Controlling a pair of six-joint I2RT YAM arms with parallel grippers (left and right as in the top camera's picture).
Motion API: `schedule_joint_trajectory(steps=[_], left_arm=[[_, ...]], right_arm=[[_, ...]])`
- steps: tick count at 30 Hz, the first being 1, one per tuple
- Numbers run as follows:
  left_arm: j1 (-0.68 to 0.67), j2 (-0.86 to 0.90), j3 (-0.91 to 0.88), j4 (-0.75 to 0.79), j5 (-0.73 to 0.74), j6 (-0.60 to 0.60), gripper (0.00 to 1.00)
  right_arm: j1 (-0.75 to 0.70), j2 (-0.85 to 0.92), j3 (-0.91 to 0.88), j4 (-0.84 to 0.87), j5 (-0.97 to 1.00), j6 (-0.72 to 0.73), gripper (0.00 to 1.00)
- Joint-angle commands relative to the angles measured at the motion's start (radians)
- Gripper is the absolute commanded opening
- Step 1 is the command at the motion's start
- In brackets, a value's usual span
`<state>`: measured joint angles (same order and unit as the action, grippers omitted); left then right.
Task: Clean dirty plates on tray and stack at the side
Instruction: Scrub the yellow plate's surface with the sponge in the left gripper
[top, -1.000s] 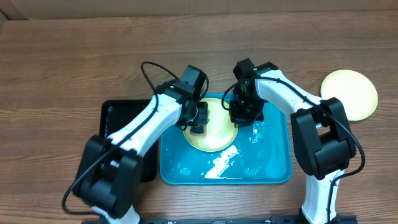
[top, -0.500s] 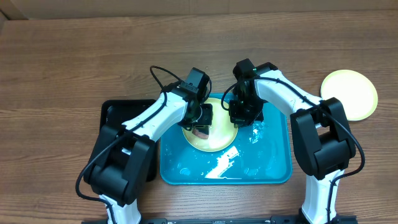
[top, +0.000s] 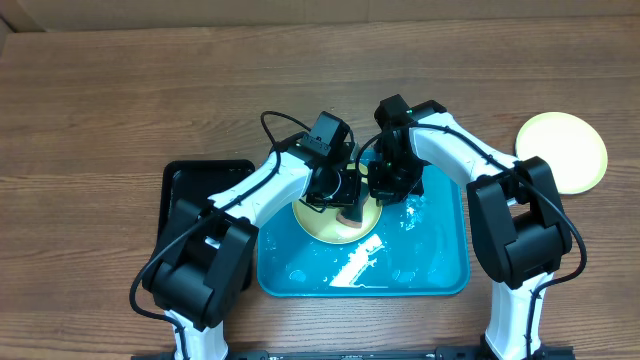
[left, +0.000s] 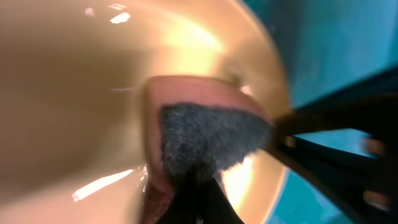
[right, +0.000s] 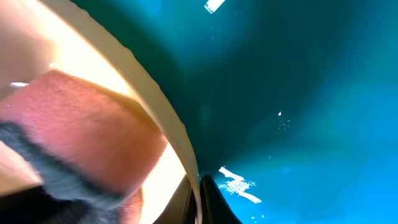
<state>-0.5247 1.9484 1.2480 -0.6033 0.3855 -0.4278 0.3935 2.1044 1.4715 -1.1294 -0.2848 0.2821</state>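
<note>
1. Desk (top: 100, 100): we count two trays, two plates, one sponge.
2. Cyan tray (top: 430, 265): wet, long axis left-right, at the desk's front middle. It holds one yellow plate (top: 322, 228) in its upper left.
3. Black tray (top: 190, 185): just beside it, on the left.
4. Second plate (top: 562, 150): on the desk, far right.
5. Left pincer (top: 348, 205) clamps the sponge (left: 205, 134) on the yellow plate.
6. Right pincer (top: 385, 190) is closed on that plate's right rim.

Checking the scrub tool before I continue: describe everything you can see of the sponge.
The sponge is a pink block with a dark grey scouring layer, soft-looking. It rests against the wet pale yellow plate in the blue tray, pinched in the shut left gripper.
</note>
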Motion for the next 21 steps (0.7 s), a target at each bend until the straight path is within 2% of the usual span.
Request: schedule_joint_trajectory(steps=[1,4,9,15,21], left_arm=[[0.048,0.016,0.012,-0.039,-0.204,-0.041,0.04],[0.092,0.016,0.012,-0.084,-0.31,-0.045,0.04],[0.139,0.016,0.012,-0.133,-0.406,-0.045,0.04],[0.132,0.015,0.012,-0.18,-0.483,-0.066,0.04],[0.093,0.015,0.03,-0.176,-0.494,-0.088,0.04]], right_arm=[[0.013,0.002,-0.006,-0.009,0.022,0.01,0.04],[0.013,0.002,-0.006,-0.011,0.022,0.01,0.04],[0.013,0.002,-0.006,-0.015,0.022,0.01,0.04],[0.013,0.002,-0.006,-0.013,0.022,0.01,0.04],[0.013,0.002,-0.006,-0.013,0.022,0.01,0.04]])
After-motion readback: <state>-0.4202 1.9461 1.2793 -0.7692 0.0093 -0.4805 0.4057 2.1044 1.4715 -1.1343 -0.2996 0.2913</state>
